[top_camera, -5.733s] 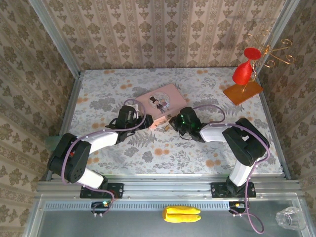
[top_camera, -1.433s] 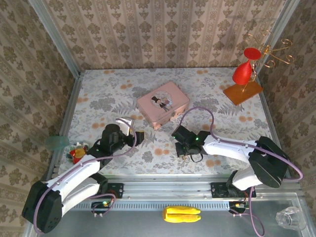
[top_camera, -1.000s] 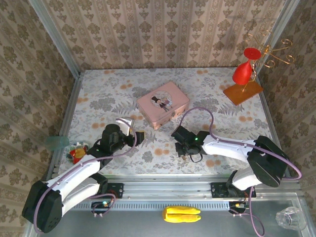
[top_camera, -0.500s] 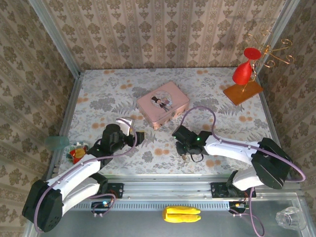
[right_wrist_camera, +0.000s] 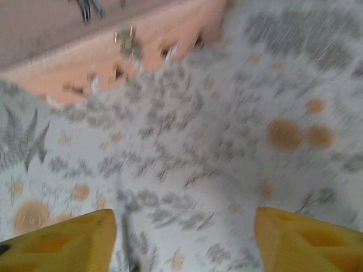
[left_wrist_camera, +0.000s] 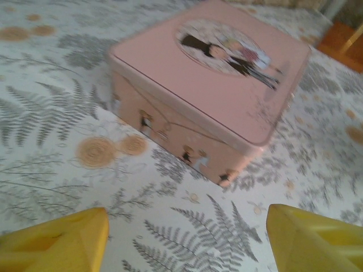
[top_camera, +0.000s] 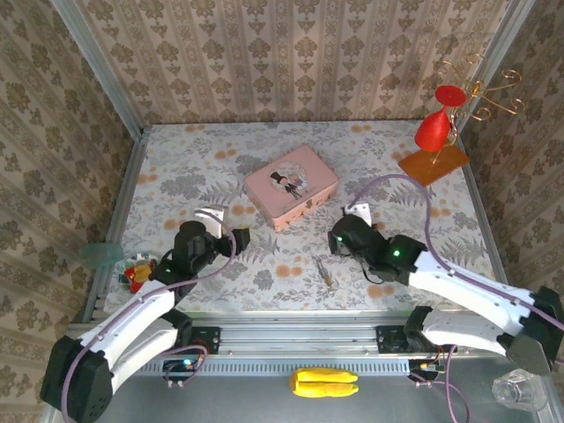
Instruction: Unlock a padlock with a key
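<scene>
Key [top_camera: 326,271] loose on table [top_camera: 176,159], pink tin [top_camera: 291,187] closed, left tool [left_wrist_camera: 184,241] and right tool [right_wrist_camera: 182,241] spread, empty

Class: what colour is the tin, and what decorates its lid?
Pink tin, oval picture of figures on its lid; clearest in the left wrist view.

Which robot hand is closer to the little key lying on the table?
The right gripper. The key lies close by it, while the left gripper is clearly farther away.

The key [top_camera: 325,271] is a slender dull sliver. It lies flat on the table [top_camera: 176,172], lengthwise near to far
</scene>
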Tool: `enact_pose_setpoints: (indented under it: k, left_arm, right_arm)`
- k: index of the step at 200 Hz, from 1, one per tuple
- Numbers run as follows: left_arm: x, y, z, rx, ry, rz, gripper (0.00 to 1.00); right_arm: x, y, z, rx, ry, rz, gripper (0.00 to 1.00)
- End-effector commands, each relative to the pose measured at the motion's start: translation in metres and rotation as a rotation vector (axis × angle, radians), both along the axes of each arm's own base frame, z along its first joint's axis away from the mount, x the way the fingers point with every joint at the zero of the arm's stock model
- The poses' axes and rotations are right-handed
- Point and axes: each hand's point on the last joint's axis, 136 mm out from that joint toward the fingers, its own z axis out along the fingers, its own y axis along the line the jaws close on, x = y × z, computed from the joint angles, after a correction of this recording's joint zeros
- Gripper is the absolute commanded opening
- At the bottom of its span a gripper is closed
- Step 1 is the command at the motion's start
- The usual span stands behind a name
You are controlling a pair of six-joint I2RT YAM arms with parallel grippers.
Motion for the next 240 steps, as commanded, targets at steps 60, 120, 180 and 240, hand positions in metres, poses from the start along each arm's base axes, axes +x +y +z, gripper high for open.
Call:
enact_pose_setpoints:
  k: [60, 120, 180, 240]
  left_arm:
    - [0.032, 0.083, 0.034, 0.013, -0.039, 0.460, 1.00]
    - [0.057, 0.113, 0.067, 0.226, -0.308, 0.590, 1.00]
    - [0.081, 0.120, 0.044, 0.339, -0.382, 0.511, 1.00]
    - [0.074, 0.117, 0.006, 0.546, -0.413, 0.415, 1.00]
  right_arm:
    - [-0.002, -0.034, 0.039, 0.104, -0.392, -0.009, 1.00]
    - [-0.008, -0.033, 0.034, 0.035, -0.477, 0.095, 1.00]
    - [-0.007, -0.016, 0.038, -0.084, -0.527, 0.242, 1.00]
    - [-0.001, -0.015, 0.033, -0.220, -0.529, 0.293, 1.00]
